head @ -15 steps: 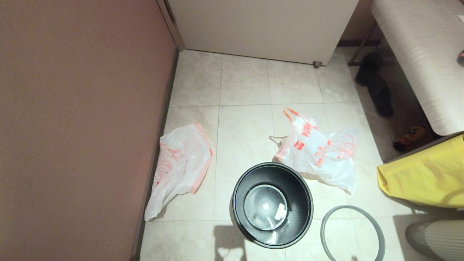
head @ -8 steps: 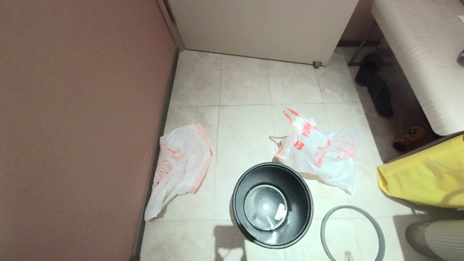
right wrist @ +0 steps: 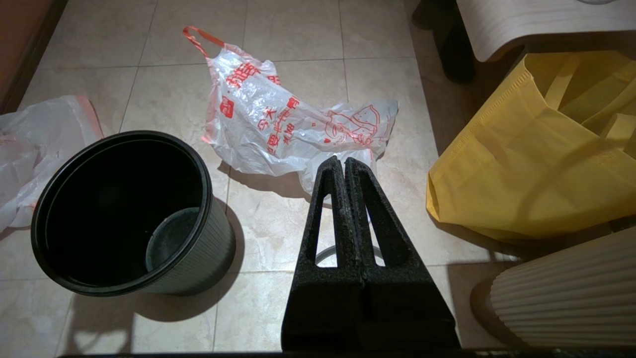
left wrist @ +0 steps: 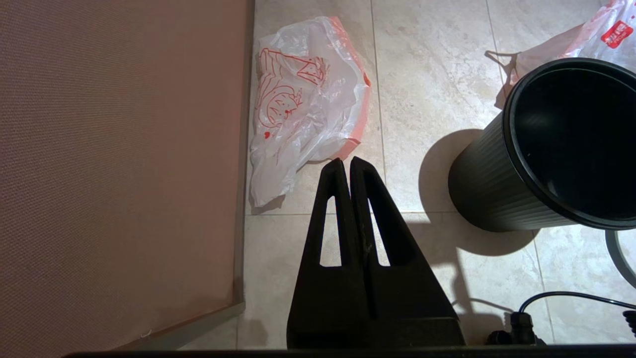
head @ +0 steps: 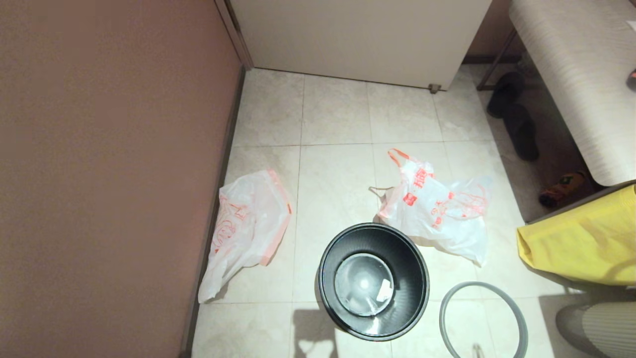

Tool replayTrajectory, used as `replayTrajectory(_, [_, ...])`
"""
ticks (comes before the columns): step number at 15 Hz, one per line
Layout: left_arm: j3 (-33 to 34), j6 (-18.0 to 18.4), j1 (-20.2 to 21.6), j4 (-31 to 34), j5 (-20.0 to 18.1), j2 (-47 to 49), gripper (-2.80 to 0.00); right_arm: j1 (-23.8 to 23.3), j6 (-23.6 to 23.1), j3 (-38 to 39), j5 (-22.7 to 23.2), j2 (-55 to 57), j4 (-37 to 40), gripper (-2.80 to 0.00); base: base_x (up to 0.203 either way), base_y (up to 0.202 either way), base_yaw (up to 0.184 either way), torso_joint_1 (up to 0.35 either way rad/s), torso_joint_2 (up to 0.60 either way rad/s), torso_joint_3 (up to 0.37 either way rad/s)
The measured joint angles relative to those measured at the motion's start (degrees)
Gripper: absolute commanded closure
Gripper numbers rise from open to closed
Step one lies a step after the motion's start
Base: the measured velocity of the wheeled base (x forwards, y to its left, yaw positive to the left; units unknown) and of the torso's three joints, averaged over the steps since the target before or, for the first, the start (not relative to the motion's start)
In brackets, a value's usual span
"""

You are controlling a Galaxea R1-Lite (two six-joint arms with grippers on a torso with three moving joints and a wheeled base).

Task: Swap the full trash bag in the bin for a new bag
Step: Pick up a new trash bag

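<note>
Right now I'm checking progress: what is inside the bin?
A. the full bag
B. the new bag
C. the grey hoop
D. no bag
D: the bin shows its bare black floor, with both bags and the hoop lying on the tiles beside it.

Left pincer (left wrist: pixel 346 161): two black wedge-shaped fingers pressed flat together along their whole length, nothing between them; seen in the left wrist view, pointing downward over the floor.
Right pincer (right wrist: pixel 340 161): same black wedge fingers, closed tight tip to tip and empty; seen in the right wrist view, angled down and forward above the floor.
Head view: neither arm shows clearly; only a small pale tip at the bottom edge on the right side, too little to tell what part it is.
</note>
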Motion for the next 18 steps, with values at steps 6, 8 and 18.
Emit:
replayTrajectory(6, [0.0, 0.0, 0.0, 0.0, 0.0, 0.0, 0.00, 0.0, 0.0, 0.0, 0.0, 0.0, 0.0, 0.00, 0.000, 0.000, 0.000, 0.000, 0.00, 0.000])
replayTrajectory(8, [0.0, 0.0, 0.0, 0.0, 0.0, 0.0, 0.00, 0.0, 0.0, 0.0, 0.0, 0.0, 0.0, 0.00, 0.000, 0.000, 0.000, 0.000, 0.00, 0.000])
replayTrajectory(18, [-0.8, 1.0, 0.0, -0.2, 0.0, 0.2, 0.00, 0.0, 0.0, 0.0, 0.0, 0.0, 0.0, 0.00, 0.000, 0.000, 0.000, 0.000, 0.00, 0.000])
